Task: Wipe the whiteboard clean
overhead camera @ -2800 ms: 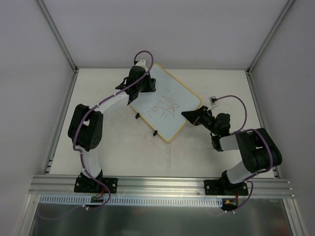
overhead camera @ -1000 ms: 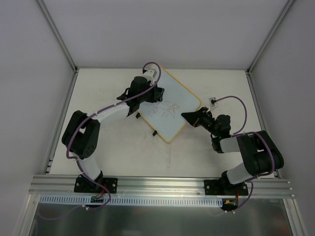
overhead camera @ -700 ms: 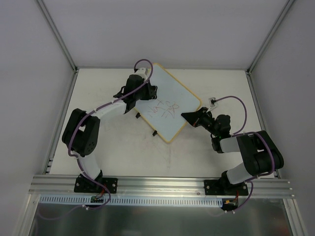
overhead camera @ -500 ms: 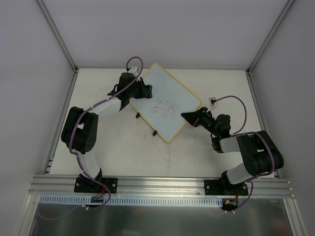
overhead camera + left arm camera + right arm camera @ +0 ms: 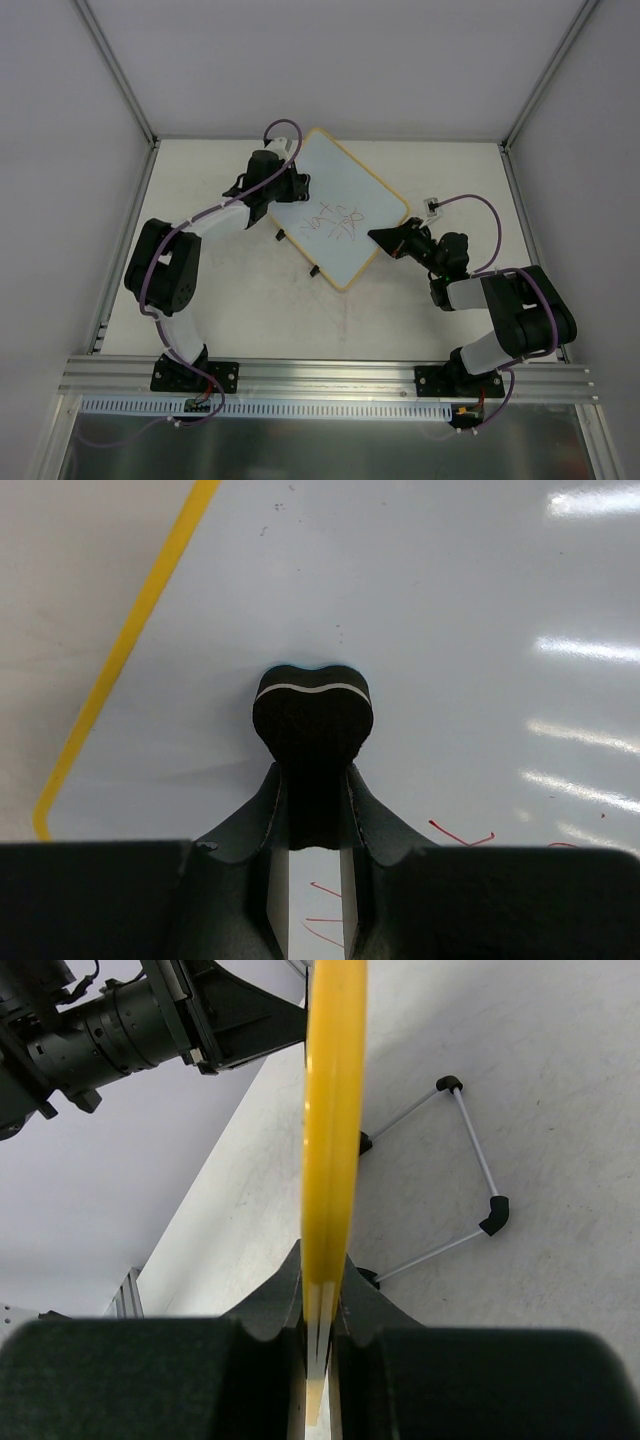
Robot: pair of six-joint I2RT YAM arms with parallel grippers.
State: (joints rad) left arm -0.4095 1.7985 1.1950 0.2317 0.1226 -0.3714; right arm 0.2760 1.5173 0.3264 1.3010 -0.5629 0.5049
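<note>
The whiteboard (image 5: 345, 190) lies tilted on the table, pale face up, with red scribbles (image 5: 335, 222) near its middle. My left gripper (image 5: 287, 190) is over the board's far-left part, shut on a small black eraser (image 5: 313, 718) that presses on the board face (image 5: 470, 600). A few red strokes (image 5: 460, 835) show beside the left gripper (image 5: 313, 785), and the yellow rim (image 5: 125, 655) runs off to the left. My right gripper (image 5: 380, 237) is shut on the board's right edge. In the right wrist view, that rim (image 5: 333, 1110) stands edge-on between the shut jaws of the right gripper (image 5: 322, 1325).
A thin wire stand with black ends (image 5: 470, 1160) sticks out from under the board, and two of its black ends show at the board's near-left edge. Cage posts (image 5: 115, 70) and an aluminium rail (image 5: 330, 372) bound the area.
My left gripper slid the eraser from the board's middle toward its far-left edge, then came back a little. The red scribbles are uncovered again. The right gripper and board have not moved.
</note>
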